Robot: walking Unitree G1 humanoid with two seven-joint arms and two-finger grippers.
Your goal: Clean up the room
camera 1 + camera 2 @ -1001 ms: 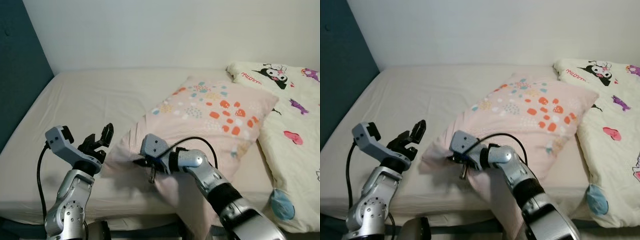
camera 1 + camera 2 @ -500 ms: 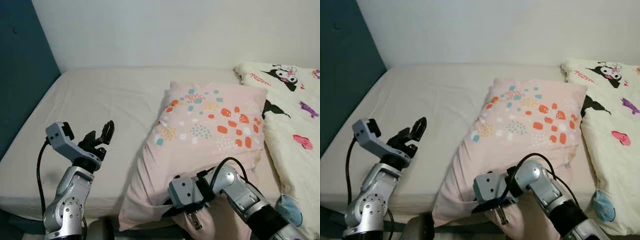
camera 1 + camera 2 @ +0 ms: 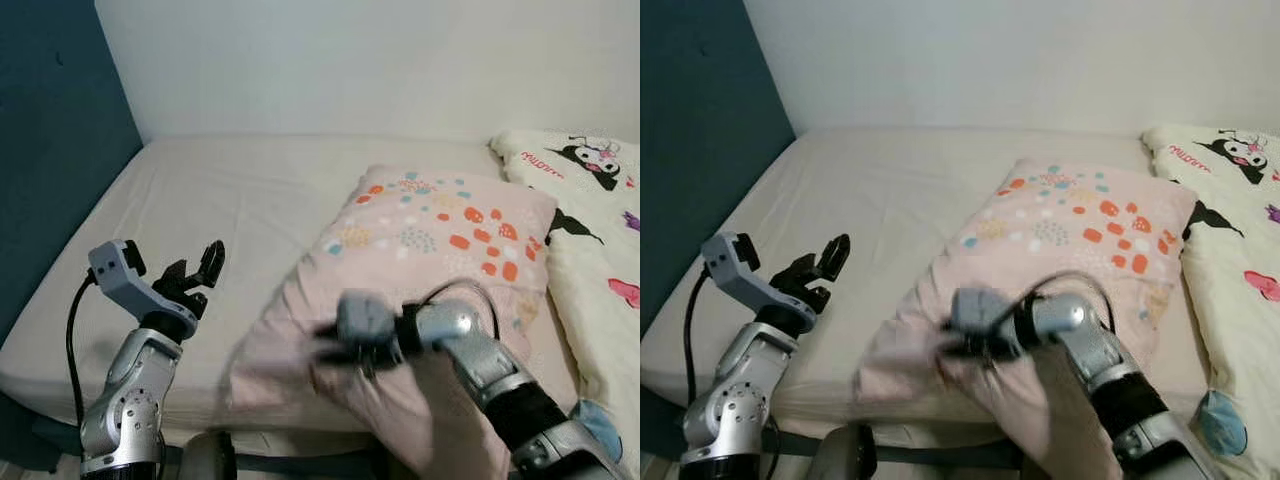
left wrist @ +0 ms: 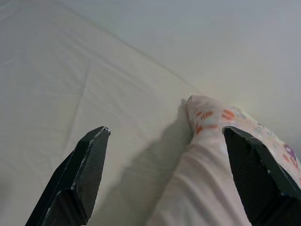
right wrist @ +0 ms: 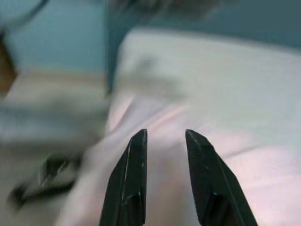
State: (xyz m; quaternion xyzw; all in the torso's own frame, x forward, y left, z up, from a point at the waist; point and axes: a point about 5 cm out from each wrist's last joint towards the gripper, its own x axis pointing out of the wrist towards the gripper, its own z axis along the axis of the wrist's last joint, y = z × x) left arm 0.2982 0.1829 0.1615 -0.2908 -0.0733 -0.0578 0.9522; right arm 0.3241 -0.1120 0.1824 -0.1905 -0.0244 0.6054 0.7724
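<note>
Nearby, cartoon blanket [image 3: 590,200] beside pink pillow [image 3: 440,240]

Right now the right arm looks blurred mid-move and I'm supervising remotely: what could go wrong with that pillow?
1. The pink pillow overhangs the bed at its near edge; a knock by the right gripper, which is parted and empty just over it, could slide it to the floor.
2. That thin pinch of fabric could slip out.
3. The left gripper hovers open over the sheet beside the pillow, giving no support.
</note>
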